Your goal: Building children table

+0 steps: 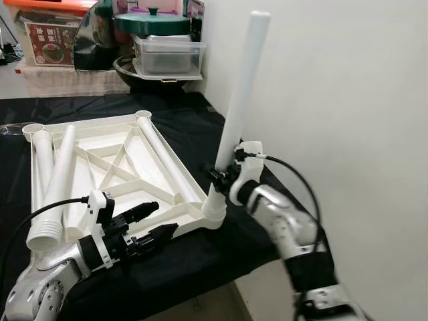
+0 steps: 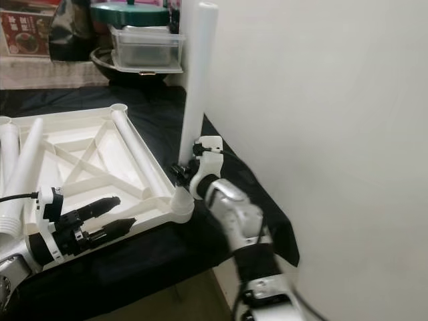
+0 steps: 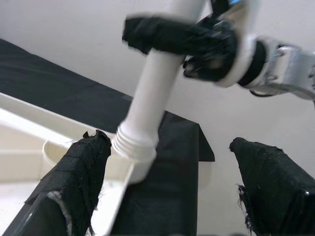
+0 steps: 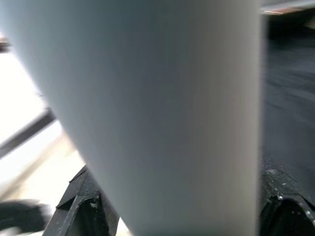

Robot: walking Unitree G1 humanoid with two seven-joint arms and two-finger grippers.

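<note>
A black-covered tabletop [image 1: 187, 127] spans the scene, bounded at 3 o'clock by a plain white wall [image 1: 348, 100]. On the cloth lies the white children's table top [image 1: 120, 167], turned underside up so its ribbed bracing and corner sockets show; it takes up the middle and 9 o'clock part of the left eye view.

One white table leg [image 1: 239, 93] stands nearly upright, leaning slightly toward 1 o'clock, with its ribbed lower end seated in the corner socket [image 1: 214, 208] at the near right corner of the panel. Three more legs lie on the upturned panel: one loose leg [image 1: 164, 160] along its right rail, and two others [image 1: 57, 184] side by side at 9 o'clock, their ribbed ends toward the near edge.

The right gripper [image 1: 224, 175] is pinching the upright leg low down, just above the socket, its black fingers closed round the tube; in the right wrist view the leg sits between the two fingers [image 4: 81, 204].

The left gripper [image 1: 157, 221] is at 7 o'clock, at the panel's near edge, its two fingers spread apart and holding nothing, pointing toward the socket.

At 12 o'clock, beyond the cloth, stand a clear plastic container [image 1: 167, 57] and a green-lidded pot [image 1: 152, 21].
</note>
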